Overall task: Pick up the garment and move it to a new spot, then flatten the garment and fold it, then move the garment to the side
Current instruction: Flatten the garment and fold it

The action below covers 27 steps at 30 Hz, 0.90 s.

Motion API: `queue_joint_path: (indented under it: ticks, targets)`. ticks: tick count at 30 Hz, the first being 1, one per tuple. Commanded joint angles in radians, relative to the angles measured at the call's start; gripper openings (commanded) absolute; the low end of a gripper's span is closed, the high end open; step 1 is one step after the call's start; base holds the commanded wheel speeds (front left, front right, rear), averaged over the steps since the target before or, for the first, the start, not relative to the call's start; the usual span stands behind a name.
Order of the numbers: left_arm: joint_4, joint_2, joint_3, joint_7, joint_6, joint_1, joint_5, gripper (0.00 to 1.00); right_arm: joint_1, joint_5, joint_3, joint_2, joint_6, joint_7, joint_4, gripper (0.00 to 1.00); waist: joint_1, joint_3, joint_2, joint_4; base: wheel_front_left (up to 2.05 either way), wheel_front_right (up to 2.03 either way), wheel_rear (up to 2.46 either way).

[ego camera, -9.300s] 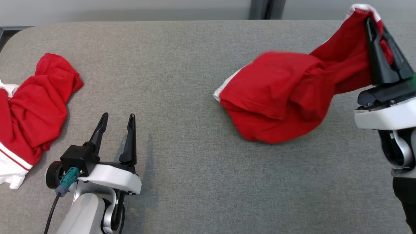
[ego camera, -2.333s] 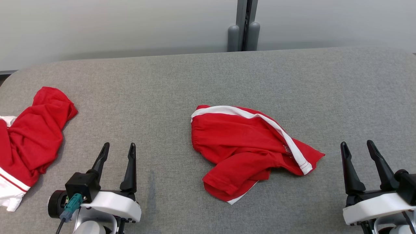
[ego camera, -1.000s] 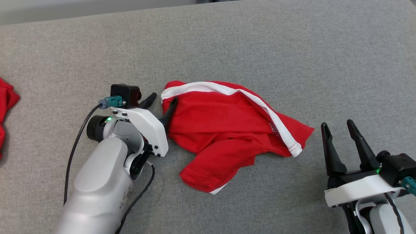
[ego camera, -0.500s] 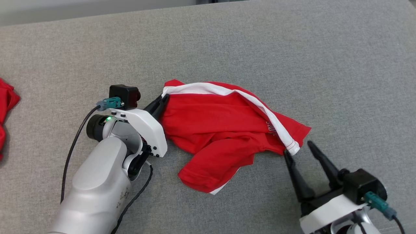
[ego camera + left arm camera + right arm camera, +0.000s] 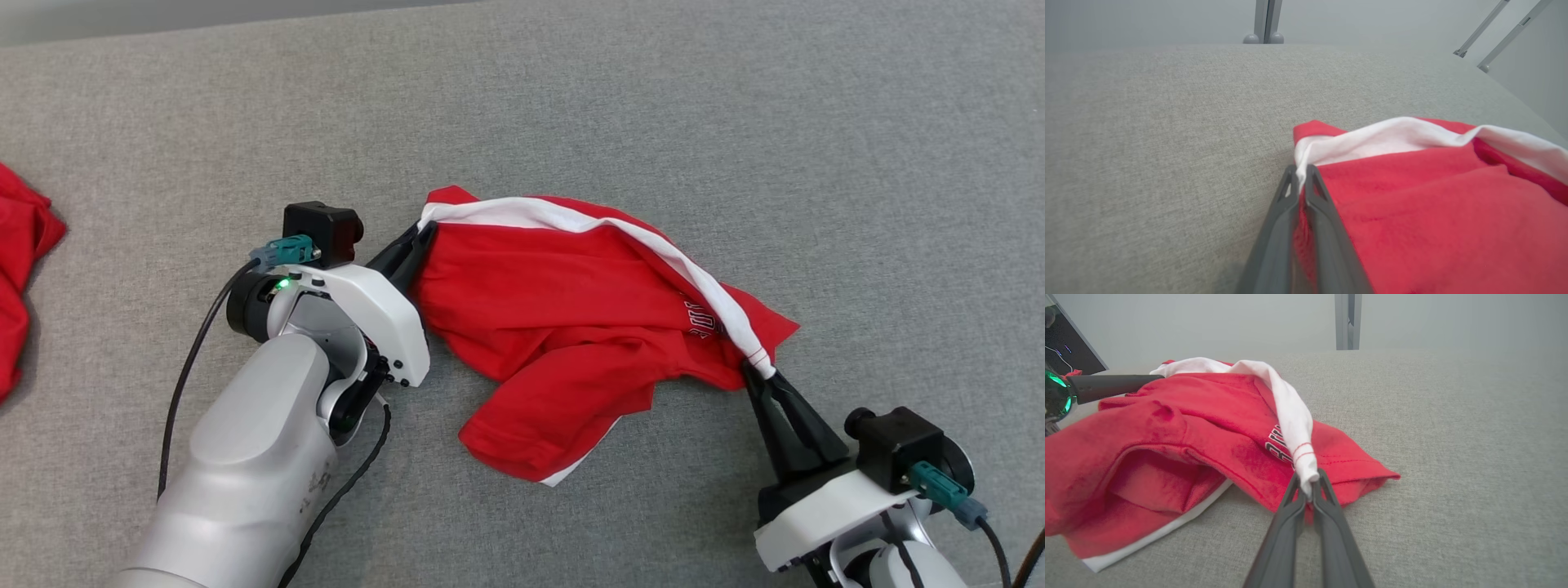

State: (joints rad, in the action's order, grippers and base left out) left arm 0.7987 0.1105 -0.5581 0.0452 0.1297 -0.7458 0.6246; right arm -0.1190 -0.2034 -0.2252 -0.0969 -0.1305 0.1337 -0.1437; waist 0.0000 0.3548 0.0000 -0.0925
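The garment (image 5: 571, 327) is a red shirt with a white band, crumpled in the middle of the grey table (image 5: 571, 106). My left gripper (image 5: 418, 238) is shut on its left end, where the white band starts. In the left wrist view that gripper (image 5: 1300, 175) pinches the white and red cloth (image 5: 1412, 196) between its tips. My right gripper (image 5: 761, 377) is shut on the other end of the white band at the garment's right corner. In the right wrist view its tips (image 5: 1308, 482) clamp the white band, with the garment (image 5: 1180, 428) spread to the left.
A second red garment (image 5: 20, 278) lies at the table's far left edge. The left gripper's finger (image 5: 1110, 387) reaches into the right wrist view from the left. A post (image 5: 1265, 20) stands behind the table's far edge.
My right gripper has closed on the end of the white band. The left gripper has closed on the other end. Between the two grippers the garment still lies on the table.
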Motion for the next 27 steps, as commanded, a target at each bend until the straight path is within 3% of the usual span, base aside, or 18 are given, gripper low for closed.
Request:
queue_joint_path:
  ticks: [1, 16, 27]
  targets:
    - [0.003, 0.006, -0.002, 0.009, 0.001, -0.014, 0.004, 0.00, -0.013, -0.010, 0.008, -0.003, -0.001, 0.012, -0.003, 0.00, 0.0000, 0.001, 0.0000, 0.003, 0.00, 0.00, 0.00]
    - [-0.084, 0.065, 0.016, 0.167, -0.029, -0.053, -0.035, 0.00, -0.142, -0.031, 0.129, -0.045, 0.000, 0.046, 0.079, 0.00, 0.0000, -0.059, 0.0000, 0.012, 0.00, 0.00, 0.00]
    - [-0.317, 0.157, 0.034, 0.105, -0.076, -0.140, -0.068, 0.00, -0.371, -0.061, 0.136, -0.123, 0.000, -0.023, 0.205, 0.00, 0.0000, -0.139, 0.0000, 0.038, 0.00, 0.00, 0.00]
